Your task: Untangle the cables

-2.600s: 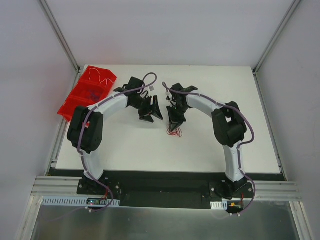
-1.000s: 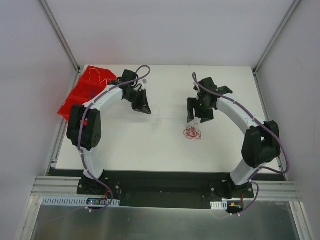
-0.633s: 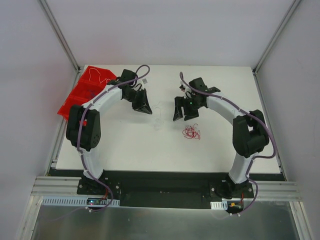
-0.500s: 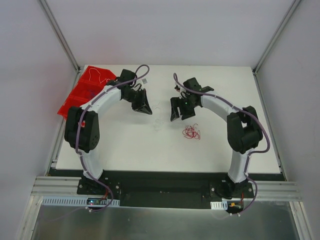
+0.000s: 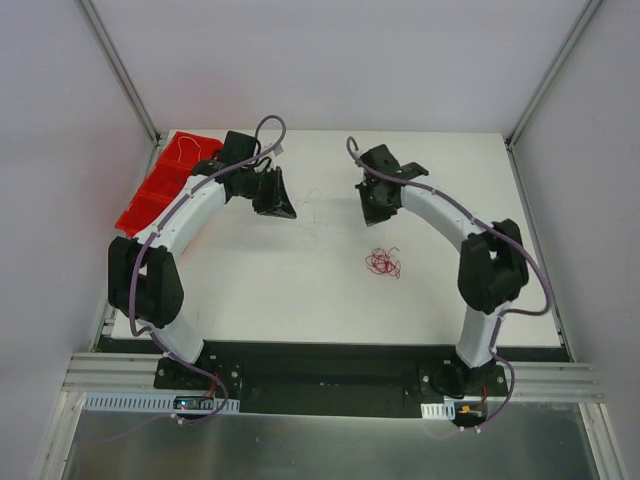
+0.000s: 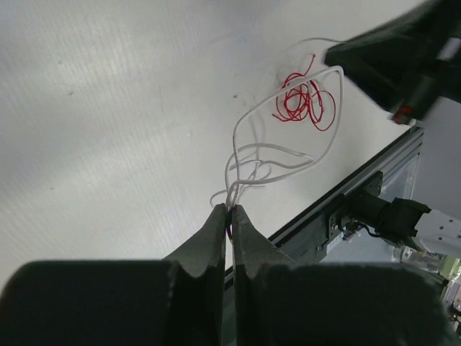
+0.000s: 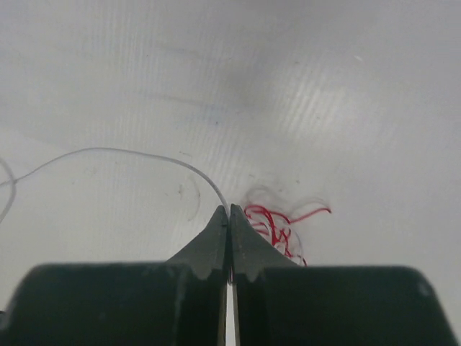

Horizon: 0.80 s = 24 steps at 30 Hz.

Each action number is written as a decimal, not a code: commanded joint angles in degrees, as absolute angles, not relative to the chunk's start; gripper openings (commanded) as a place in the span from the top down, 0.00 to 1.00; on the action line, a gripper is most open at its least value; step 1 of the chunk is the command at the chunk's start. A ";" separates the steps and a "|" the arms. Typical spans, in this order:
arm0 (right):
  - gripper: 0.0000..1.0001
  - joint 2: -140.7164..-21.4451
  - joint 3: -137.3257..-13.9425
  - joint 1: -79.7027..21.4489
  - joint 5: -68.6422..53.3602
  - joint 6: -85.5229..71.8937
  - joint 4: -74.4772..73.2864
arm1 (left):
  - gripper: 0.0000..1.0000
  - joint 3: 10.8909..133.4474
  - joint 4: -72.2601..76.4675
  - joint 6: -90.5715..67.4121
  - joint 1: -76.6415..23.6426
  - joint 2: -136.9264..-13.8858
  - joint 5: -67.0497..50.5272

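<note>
A bundle of pale white cables (image 6: pixel 277 148) curls in loops above the table. My left gripper (image 6: pixel 230 210) is shut on their gathered ends. In the top view the white cables (image 5: pixel 312 214) span the gap between my left gripper (image 5: pixel 286 210) and my right gripper (image 5: pixel 372 214). My right gripper (image 7: pixel 229 209) is shut on the end of one white cable (image 7: pixel 122 152), which arcs away to the left. A small tangle of red cables (image 5: pixel 382 264) lies loose on the table, below and just right of the right gripper's fingertips (image 7: pixel 277 225).
A red bin (image 5: pixel 160 186) sits at the table's back left corner with a thin white wire (image 5: pixel 190 150) in it. The white table (image 5: pixel 450 290) is ringed by grey walls and a metal rail along the near edge.
My right gripper has swung left toward the white cables and shut on one. The left arm has drawn back toward the left with its bundle. The red tangle has stayed put.
</note>
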<state>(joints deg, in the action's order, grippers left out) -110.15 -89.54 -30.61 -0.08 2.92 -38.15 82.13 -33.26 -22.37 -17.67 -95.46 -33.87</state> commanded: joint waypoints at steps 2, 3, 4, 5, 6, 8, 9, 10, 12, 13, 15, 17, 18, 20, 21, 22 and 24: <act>1.00 -86.70 -90.36 -30.24 11.50 2.55 -42.19 | 1.00 79.63 -33.40 -21.36 -14.94 -92.90 -29.54; 1.00 -83.62 -88.79 -30.06 12.47 2.03 -41.93 | 1.00 79.54 -33.40 -21.36 -14.77 -92.90 -29.01; 1.00 -80.28 -87.12 -29.71 13.00 1.06 -40.97 | 1.00 79.45 -33.40 -21.27 -14.59 -92.90 -28.66; 1.00 -77.55 -86.06 -29.18 12.40 0.18 -40.26 | 1.00 79.63 -33.40 -21.27 -14.50 -92.99 -28.48; 1.00 -74.56 -84.91 -28.66 11.87 -1.74 -39.30 | 1.00 79.98 -33.40 -21.36 -14.41 -93.08 -28.39; 1.00 -70.33 -83.07 -28.39 12.13 -3.07 -37.10 | 1.00 80.68 -33.49 -21.45 -14.41 -93.16 -28.21; 1.00 -69.01 -82.88 -28.30 13.52 -3.60 -36.83 | 1.00 80.77 -33.40 -21.53 -14.33 -93.08 -27.52; 1.00 -68.39 -83.40 -27.87 14.41 -4.04 -37.17 | 1.00 80.86 -33.40 -21.62 -14.33 -93.08 -26.81; 1.00 -68.03 -85.77 -26.46 15.20 -4.57 -38.14 | 1.00 80.69 -33.49 -21.71 -13.98 -93.34 -25.67; 1.00 -68.11 -87.96 -26.11 15.03 -4.66 -38.41 | 1.00 80.60 -33.49 -21.80 -13.71 -93.60 -26.36; 1.00 -68.64 -91.57 -26.10 14.68 -3.52 -38.06 | 1.00 80.25 -33.92 -21.80 -13.36 -93.78 -26.72; 1.00 -68.99 -93.60 -26.10 16.69 -3.43 -38.32 | 1.00 79.55 -34.10 -21.80 -13.36 -94.04 -26.11; 1.00 -68.91 -94.30 -26.02 18.09 -3.43 -38.58 | 1.00 79.37 -34.36 -21.80 -13.27 -94.30 -25.76; 1.00 -68.73 -95.97 -25.84 19.86 -3.60 -39.29 | 1.00 79.02 -35.06 -21.45 -13.27 -94.57 -25.23; 1.00 -68.56 -97.37 -25.58 20.39 -3.69 -39.46 | 1.00 78.84 -35.42 -21.10 -13.27 -94.40 -24.70; 1.00 -68.38 -98.95 -25.32 21.17 -3.87 -39.72 | 1.00 78.40 -35.59 -20.83 -13.27 -94.22 -24.18; 1.00 -68.12 -101.15 -25.05 22.67 -2.73 -39.12 | 1.00 77.87 -35.68 -20.04 -13.27 -93.78 -23.38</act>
<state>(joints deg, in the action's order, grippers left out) -70.26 -94.08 -25.87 17.50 -2.96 -40.53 79.22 -33.58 -22.00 -13.45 -94.70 -25.89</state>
